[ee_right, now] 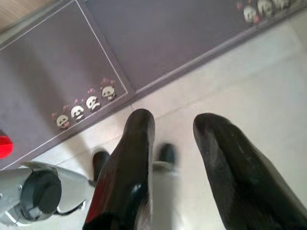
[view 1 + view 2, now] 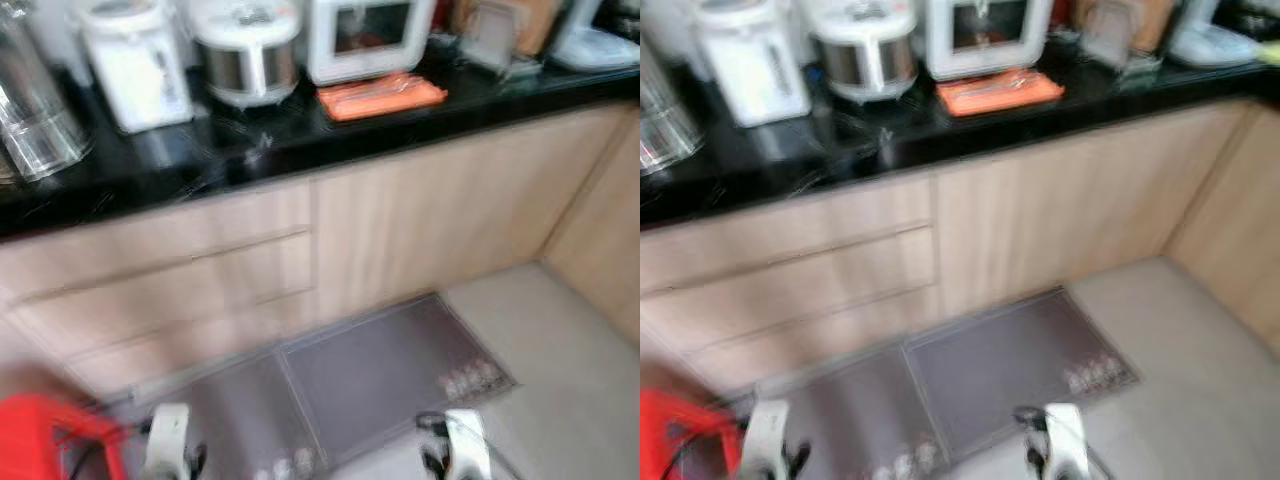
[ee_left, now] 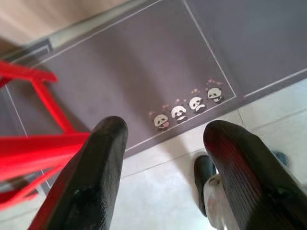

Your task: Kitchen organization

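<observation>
Head views are blurred. A black tabletop (image 2: 250, 150) runs above light wood drawers (image 2: 170, 290) and a cabinet door (image 2: 420, 220).

Containers on the tabletop, from the robot's left: a clear glass jar (image 2: 35, 125), contents not discernible; a white water boiler (image 2: 135, 65), lid closed; a white and steel rice cooker (image 2: 248, 50), lid closed; a white oven (image 2: 370, 35) with a dark window, interior not readable. An orange tray (image 2: 380, 95) lies just in front of the oven, holding what look like utensils, too blurred to identify. Further right stand a brown item (image 2: 500, 30) and a white object (image 2: 600, 45), neither identifiable.

On the floor, two grey mats (image 2: 390, 375) with small panda prints (image 3: 187, 108) lie side by side before the cabinets. A red stool (image 2: 55, 430) stands at the robot's left, beside the mat.

Left claw (image 3: 165, 148): hangs low over the mat edge and pale tiles (image 3: 158, 196), fingers spread, holding nothing; the stool is just beside it. Right claw (image 1: 172, 134): hangs low over the tiles near the mat, fingers apart, holding nothing. Both claws are well below and well apart from the tabletop items.
</observation>
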Robot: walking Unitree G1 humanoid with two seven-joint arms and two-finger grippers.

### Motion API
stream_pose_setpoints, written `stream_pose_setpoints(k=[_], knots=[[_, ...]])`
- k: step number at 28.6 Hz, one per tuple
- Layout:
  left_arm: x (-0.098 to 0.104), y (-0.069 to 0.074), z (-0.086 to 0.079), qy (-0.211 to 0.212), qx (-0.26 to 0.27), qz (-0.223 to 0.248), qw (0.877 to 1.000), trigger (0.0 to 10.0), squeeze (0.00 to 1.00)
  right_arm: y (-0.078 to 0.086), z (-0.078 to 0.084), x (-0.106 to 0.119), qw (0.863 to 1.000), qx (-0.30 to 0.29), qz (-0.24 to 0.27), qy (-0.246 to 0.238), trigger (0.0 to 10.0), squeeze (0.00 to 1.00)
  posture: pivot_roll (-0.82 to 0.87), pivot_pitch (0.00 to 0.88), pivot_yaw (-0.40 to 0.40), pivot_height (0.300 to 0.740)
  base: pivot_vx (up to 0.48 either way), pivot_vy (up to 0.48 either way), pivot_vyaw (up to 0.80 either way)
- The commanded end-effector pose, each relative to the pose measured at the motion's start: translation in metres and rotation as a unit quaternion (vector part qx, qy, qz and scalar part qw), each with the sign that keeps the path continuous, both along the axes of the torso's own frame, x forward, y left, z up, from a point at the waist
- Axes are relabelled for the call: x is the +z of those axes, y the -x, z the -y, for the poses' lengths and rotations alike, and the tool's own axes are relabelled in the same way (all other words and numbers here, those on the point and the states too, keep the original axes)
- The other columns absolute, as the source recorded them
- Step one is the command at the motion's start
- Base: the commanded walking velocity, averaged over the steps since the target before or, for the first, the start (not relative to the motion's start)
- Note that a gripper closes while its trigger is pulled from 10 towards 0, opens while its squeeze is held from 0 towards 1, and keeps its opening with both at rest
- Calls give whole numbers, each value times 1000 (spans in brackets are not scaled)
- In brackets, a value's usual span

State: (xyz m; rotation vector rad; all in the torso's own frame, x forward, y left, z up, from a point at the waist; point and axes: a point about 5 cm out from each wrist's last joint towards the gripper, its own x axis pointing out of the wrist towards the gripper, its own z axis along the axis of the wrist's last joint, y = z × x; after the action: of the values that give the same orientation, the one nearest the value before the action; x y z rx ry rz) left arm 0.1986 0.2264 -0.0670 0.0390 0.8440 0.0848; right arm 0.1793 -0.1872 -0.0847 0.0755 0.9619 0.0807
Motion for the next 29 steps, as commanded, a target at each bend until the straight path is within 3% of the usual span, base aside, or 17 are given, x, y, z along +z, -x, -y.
stream_pose_setpoints(k=[1,22,29], knots=[[-2,3,-1,-5,-3,-8,1000,10000,0,1,1,0,1000,-4,0,2,10000,0,14,0,52,740,0,0,-725],[-8,9,14,15,-14,-19,1000,10000,0,4,4,-1,1000,8,-4,7,10000,0,-20,0,47,740,0,0,-722],[-3,0,17,14,-37,-8,999,10000,0,4,0,-2,1000,11,-7,7,10000,0,-20,0,57,740,0,0,-717]])
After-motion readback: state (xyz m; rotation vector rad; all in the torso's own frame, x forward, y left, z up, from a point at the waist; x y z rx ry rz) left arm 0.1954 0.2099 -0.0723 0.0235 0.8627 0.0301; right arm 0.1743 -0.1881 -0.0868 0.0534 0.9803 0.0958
